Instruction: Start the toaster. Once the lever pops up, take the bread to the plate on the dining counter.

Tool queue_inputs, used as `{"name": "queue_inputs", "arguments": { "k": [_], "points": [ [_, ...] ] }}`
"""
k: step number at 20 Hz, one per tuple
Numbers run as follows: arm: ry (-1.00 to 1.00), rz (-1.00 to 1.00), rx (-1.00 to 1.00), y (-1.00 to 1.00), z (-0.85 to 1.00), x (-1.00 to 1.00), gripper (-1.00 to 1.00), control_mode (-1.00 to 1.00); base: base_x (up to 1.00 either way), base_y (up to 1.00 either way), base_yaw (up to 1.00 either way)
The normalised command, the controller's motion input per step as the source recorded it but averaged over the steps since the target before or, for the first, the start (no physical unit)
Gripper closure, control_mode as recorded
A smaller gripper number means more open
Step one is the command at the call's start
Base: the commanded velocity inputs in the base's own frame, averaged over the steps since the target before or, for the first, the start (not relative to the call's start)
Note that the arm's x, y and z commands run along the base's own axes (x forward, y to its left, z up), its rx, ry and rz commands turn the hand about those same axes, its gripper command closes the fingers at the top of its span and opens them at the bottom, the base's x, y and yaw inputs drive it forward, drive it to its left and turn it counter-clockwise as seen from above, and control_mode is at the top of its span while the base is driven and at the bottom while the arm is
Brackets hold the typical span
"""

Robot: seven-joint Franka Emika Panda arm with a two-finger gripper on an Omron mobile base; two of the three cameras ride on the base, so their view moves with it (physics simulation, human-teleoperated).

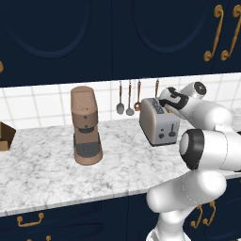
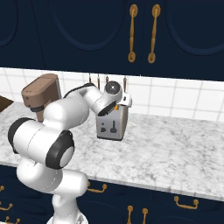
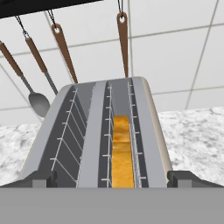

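The silver toaster [image 1: 158, 123] stands on the marbled kitchen counter [image 1: 42, 164], near the tiled wall. Its narrow end face carries the dark lever [image 2: 113, 127] beside a round knob. A slice of bread [image 3: 121, 153] sits down in the right-hand slot of the toaster [image 3: 92, 144]; the left slot holds nothing. My gripper [image 1: 166, 106] hovers just above the toaster's top, pointing along its length. In the hand view the gripper [image 3: 113, 178] is open, one fingertip at each side of the toaster, with nothing between them. The plate and the dining counter are out of view.
A tall brown coffee machine [image 1: 85, 124] stands left of the toaster. Spoons and ladles [image 1: 129, 99] hang on the tiled wall right behind it. A brown wooden object [image 1: 5, 136] sits at the counter's far left. Navy upper cabinets [image 2: 140, 35] hang overhead.
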Motion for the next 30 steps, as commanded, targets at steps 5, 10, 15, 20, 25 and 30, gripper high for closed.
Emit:
{"name": "queue_inputs", "arguments": {
  "k": [5, 10, 15, 20, 25, 30],
  "points": [
    [0.0, 0.0, 0.0, 0.0, 0.0, 0.0, -1.0, -1.0, 0.0, 0.0, 0.0],
    [0.0, 0.0, 0.0, 0.0, 0.0, 0.0, -1.0, -1.0, 0.0, 0.0, 0.0],
    [0.0, 0.0, 0.0, 0.0, 0.0, 0.0, -1.0, -1.0, 0.0, 0.0, 0.0],
    [0.0, 0.0, 0.0, 0.0, 0.0, 0.0, -1.0, -1.0, 0.0, 0.0, 0.0],
    [0.0, 0.0, 0.0, 0.0, 0.0, 0.0, -1.0, -1.0, 0.0, 0.0, 0.0],
    [0.0, 0.0, 0.0, 0.0, 0.0, 0.0, -1.0, -1.0, 0.0, 0.0, 0.0]
  ]
}}
